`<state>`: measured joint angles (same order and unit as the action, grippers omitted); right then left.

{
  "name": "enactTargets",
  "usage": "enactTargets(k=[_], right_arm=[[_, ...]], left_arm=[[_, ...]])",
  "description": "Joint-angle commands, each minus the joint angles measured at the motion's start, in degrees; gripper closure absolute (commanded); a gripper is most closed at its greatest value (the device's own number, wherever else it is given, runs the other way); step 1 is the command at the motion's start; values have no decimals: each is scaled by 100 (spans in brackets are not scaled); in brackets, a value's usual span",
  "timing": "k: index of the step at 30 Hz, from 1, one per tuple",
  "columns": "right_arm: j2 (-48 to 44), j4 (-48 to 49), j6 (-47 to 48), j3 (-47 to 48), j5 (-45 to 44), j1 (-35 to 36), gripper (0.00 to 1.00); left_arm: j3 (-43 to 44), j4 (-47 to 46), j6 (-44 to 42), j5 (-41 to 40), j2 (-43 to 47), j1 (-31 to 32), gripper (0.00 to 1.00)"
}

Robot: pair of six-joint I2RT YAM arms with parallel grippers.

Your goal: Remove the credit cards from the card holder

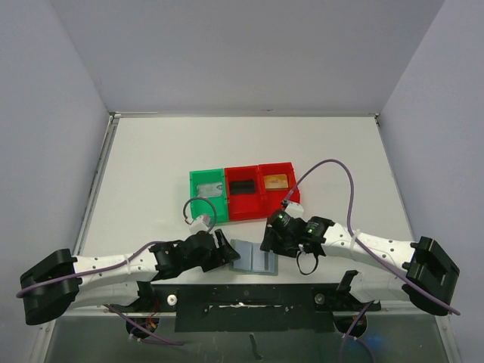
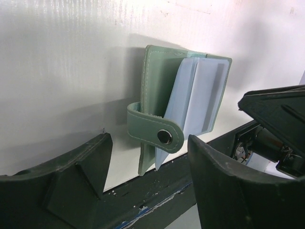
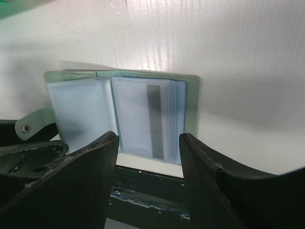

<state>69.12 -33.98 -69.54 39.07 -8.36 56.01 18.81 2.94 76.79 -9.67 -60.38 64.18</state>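
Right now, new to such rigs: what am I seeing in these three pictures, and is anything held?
Two robot arms sit at the near edge of a table. One picture looks down from above; the other two come from a camera on each wrist, dark fingers in front. The card holder lies open between the left gripper and the right gripper; both are open, holding nothing. A striped card sits in its clear pocket. Beyond stand a green bin and two red bins.

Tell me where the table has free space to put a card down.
The table is bare beyond the green bin and red bins up to its far edge, and to either side of them. The near edge is crowded: the card holder lies between the left gripper and right gripper.
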Motion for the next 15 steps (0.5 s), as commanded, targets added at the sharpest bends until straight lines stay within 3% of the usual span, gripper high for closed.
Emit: enactTargets(k=[1, 7, 15], right_arm=[[196, 130, -9, 186, -110, 70, 47], [461, 411, 116, 235, 53, 100, 50], [841, 523, 184, 367, 141, 157, 52]], left_arm=[[300, -233, -133, -79, -157, 32, 46], [308, -180, -95, -42, -304, 33, 70], [231, -318, -87, 52, -352, 34, 87]])
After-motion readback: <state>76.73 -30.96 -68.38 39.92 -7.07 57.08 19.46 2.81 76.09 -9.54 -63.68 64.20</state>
